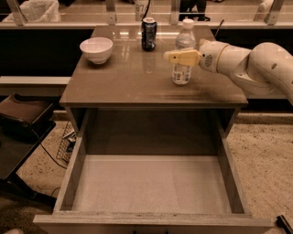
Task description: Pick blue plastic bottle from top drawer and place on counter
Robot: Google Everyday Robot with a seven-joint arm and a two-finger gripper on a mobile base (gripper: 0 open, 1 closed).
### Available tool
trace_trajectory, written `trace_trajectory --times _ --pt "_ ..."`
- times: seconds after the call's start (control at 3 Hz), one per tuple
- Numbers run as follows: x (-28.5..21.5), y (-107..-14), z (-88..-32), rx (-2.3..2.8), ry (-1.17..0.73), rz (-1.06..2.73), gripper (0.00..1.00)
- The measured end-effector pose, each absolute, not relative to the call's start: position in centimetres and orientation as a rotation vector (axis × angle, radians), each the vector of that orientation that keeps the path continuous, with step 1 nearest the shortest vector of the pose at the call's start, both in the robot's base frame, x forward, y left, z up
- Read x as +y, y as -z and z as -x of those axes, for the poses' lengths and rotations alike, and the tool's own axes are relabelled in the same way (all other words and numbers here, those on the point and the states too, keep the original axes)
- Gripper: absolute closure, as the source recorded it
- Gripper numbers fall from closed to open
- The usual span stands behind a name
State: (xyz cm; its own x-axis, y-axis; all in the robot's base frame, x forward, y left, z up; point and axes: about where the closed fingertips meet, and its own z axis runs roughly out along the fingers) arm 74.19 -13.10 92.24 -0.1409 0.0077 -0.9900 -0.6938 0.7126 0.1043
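Placing step, near its end: blue plastic bottle stands upright on the bench, out of the top drawer. My hand sits at its middle; open, not clasping. Next: withdraw level.

This looks like a robot test area in an office-type building, not a home. A grey-brown wooden cabinet with a glossy grey-brown counter and a wide, shallow top drawer pulled open stands alone on speckled beige carpet, with loose cables and a wire rack on the floor at its left. Metal rail posts line the back, and a white robot arm's yellow gripper hangs over the counter at a clear plastic bottle with a white cap.
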Motion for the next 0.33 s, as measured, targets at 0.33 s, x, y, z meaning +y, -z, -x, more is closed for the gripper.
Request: trace_trajectory --times 0.33 --pt "-13.09 -92.24 -74.19 1.613 -0.667 0.568 0.00"
